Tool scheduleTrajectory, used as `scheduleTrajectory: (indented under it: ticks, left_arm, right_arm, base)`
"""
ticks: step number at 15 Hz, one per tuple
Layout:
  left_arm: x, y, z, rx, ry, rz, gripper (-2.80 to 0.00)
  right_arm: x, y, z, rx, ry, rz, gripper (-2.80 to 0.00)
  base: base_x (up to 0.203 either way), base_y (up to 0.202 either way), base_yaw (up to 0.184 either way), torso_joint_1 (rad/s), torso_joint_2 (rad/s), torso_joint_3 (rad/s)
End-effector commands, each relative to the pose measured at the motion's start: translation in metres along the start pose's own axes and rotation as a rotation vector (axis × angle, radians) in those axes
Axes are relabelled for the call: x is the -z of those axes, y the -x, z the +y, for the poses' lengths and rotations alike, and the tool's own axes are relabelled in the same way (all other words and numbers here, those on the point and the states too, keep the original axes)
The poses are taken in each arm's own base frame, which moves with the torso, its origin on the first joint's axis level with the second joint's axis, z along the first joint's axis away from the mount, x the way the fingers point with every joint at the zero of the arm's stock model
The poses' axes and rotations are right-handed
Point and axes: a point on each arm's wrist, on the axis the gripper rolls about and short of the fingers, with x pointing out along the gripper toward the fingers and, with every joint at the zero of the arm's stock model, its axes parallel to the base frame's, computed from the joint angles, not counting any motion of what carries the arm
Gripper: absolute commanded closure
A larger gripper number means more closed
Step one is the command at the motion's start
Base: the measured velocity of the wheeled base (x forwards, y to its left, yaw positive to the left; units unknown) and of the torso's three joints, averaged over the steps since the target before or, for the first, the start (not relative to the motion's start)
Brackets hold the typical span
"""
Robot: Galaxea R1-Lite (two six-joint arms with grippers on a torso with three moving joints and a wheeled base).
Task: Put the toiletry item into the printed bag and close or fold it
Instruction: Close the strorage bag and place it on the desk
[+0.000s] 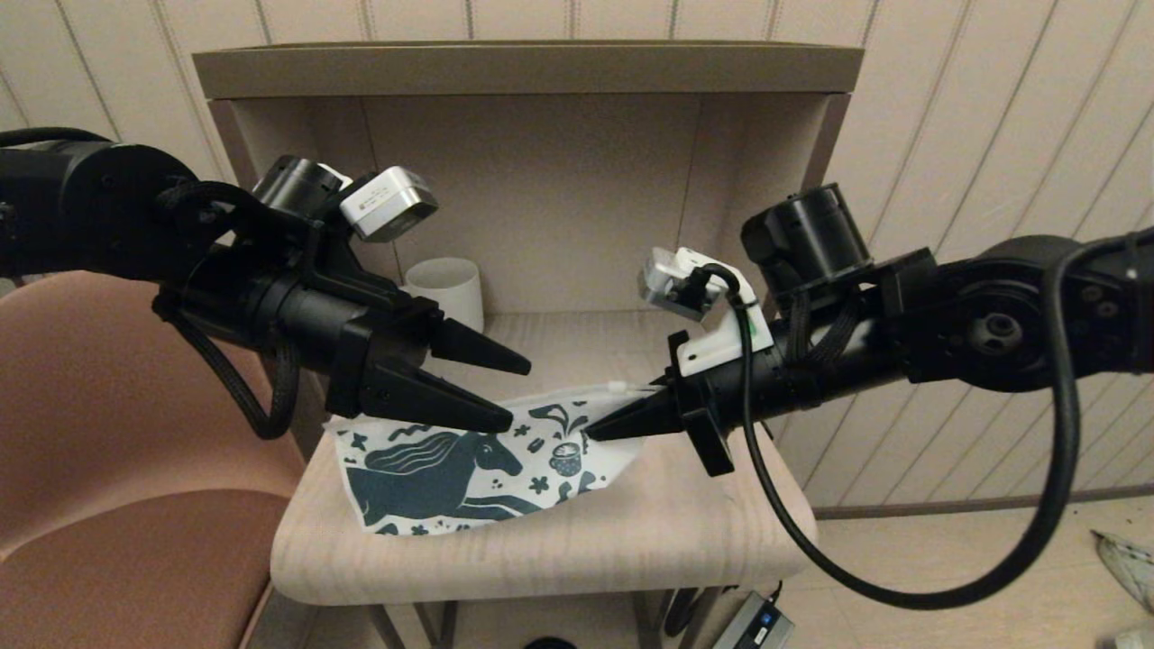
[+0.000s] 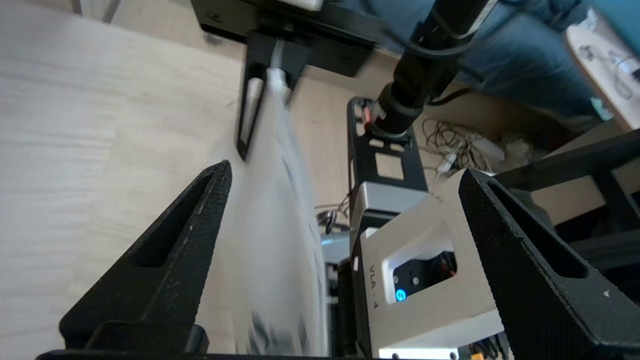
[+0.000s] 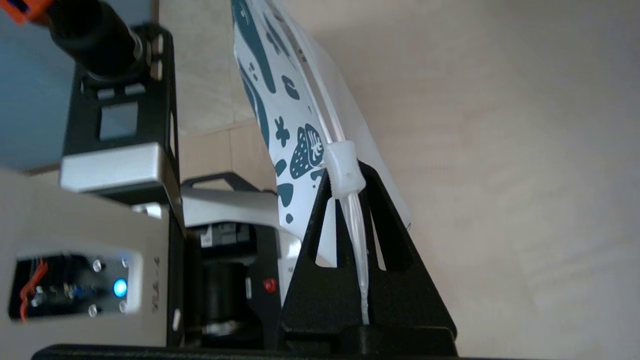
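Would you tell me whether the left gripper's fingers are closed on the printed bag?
No, the left gripper has its fingers spread wide, with the printed bag below them.

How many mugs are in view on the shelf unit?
1. A white mug stands at the back of the wooden shelf, behind the left gripper and apart from the printed bag. Others may be hidden behind the arms.

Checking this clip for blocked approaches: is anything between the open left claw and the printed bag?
Nothing visible is. The left claw hangs open right over the printed bag, with only air between. The right claw is shut on the printed bag at the zipper end, off to the side. The white mug stands further back on the shelf.
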Motion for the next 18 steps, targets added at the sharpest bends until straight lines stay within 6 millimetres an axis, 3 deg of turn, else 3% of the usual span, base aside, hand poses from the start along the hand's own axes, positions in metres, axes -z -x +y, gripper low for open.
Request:
scheduleTrajectory:
  ticks: [1,6,18]
  left_arm:
    - [0.002,-0.004,0.004,0.004,0.01,0.01,-2.8]
    - [0.0,-0.004,0.003,0.003,0.006,0.008,-2.8]
    - [0.0,-0.005,0.006,-0.004,0.002,0.008,-2.8]
  right_arm:
    - [-0.01,-0.009,0.006,-0.018,0.011,-0.01,0.0]
    - [-0.023,-0.023,0.02,-0.01,-0.024,-0.003,0.0]
    - [-0.023,-0.048,0.015,-0.017,-0.147,0.018,0.0]
  base:
    - [0.0,0.0,0.0,0.0,0.0,0.0]
    - [0.0,0.0,0.0,0.0,0.0,0.0]
    - [0.0,0.0,0.0,0.0,0.0,0.0]
